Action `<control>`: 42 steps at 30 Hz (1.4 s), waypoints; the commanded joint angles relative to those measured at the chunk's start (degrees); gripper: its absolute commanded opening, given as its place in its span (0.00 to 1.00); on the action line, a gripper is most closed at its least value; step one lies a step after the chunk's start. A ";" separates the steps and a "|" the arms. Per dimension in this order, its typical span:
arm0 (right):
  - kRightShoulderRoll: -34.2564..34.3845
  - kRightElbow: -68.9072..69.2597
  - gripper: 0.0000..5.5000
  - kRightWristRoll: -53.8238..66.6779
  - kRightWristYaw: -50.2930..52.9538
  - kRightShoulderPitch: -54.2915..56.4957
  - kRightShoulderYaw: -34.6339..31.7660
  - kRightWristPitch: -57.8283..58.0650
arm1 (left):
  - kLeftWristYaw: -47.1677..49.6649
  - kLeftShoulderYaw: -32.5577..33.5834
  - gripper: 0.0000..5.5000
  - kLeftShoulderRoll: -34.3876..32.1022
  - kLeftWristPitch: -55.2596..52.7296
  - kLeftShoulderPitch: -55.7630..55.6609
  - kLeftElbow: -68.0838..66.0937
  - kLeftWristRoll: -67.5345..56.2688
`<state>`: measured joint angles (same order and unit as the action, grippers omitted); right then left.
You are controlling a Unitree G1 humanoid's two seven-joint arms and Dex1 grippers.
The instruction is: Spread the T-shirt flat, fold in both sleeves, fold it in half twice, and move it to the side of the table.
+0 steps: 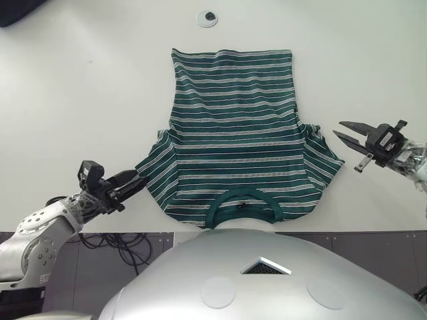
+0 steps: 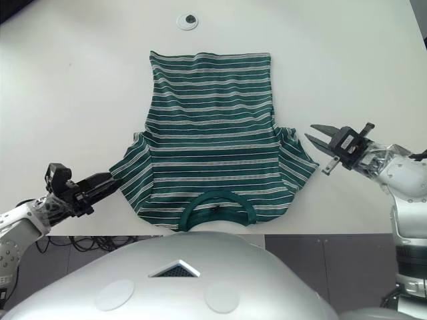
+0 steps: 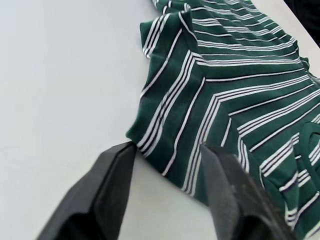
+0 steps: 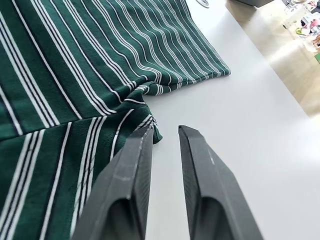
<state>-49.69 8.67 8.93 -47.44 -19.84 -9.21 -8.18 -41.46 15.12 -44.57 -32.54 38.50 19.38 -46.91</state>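
Note:
A dark green T-shirt [image 1: 233, 140] with thin white stripes lies spread on the white table [image 1: 80, 100], collar toward me and hem at the far side. Both short sleeves stick out to the sides. My left gripper [image 1: 137, 181] sits low at the tip of the left sleeve [image 3: 170, 130], open, its fingertips reaching over the sleeve hem with nothing held. My right gripper [image 1: 343, 132] hovers open just beyond the right sleeve [image 4: 145, 120], a small gap between its fingers [image 4: 127, 175] and the cloth edge.
A small round white disc [image 1: 207, 17] with a dark centre lies on the table beyond the shirt's hem. Bare tabletop extends on both sides of the shirt. The table's near edge runs just below the collar, with cables [image 1: 113, 243] under it.

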 commanded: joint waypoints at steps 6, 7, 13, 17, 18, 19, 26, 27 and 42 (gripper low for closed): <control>1.35 0.50 0.17 0.13 -0.19 0.57 0.55 0.23 | -0.24 0.45 0.20 1.18 -2.13 -0.88 -0.06 3.41; 1.40 0.46 0.17 0.11 -0.20 0.66 0.63 0.20 | -0.38 0.43 0.17 1.29 -2.06 -0.87 -0.07 3.75; 2.00 0.95 0.17 0.01 -0.49 0.90 0.60 0.36 | -3.86 1.05 0.02 1.20 0.37 -0.60 1.48 5.92; 2.32 1.83 0.17 0.56 -0.73 0.16 0.43 0.20 | -3.01 2.79 0.01 2.49 -2.15 -3.72 6.40 1.94; 2.53 2.02 0.17 1.13 -0.90 0.00 0.28 0.20 | -2.68 2.49 0.01 2.77 -2.84 -4.60 7.85 1.02; 2.72 2.21 0.17 1.63 -1.01 -0.16 0.14 0.36 | -2.51 2.10 0.01 2.99 -3.40 -5.26 8.85 0.45; 3.33 4.41 0.17 4.96 -1.68 -5.28 -1.56 2.84 | -0.58 -9.54 0.01 7.12 -4.71 -11.51 11.32 3.62; 3.27 4.59 0.17 5.73 -1.73 -5.79 -2.04 3.64 | -0.76 -11.09 0.01 7.59 -4.26 -12.00 11.16 4.53; 4.05 8.94 0.27 25.40 -1.13 -16.20 -13.21 38.27 | 1.21 -20.76 0.00 16.44 -2.44 -16.29 5.34 9.18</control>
<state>-45.56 16.69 33.58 -48.61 -35.97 -22.02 27.75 -41.54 -5.45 -29.11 -34.79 22.93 25.43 -37.92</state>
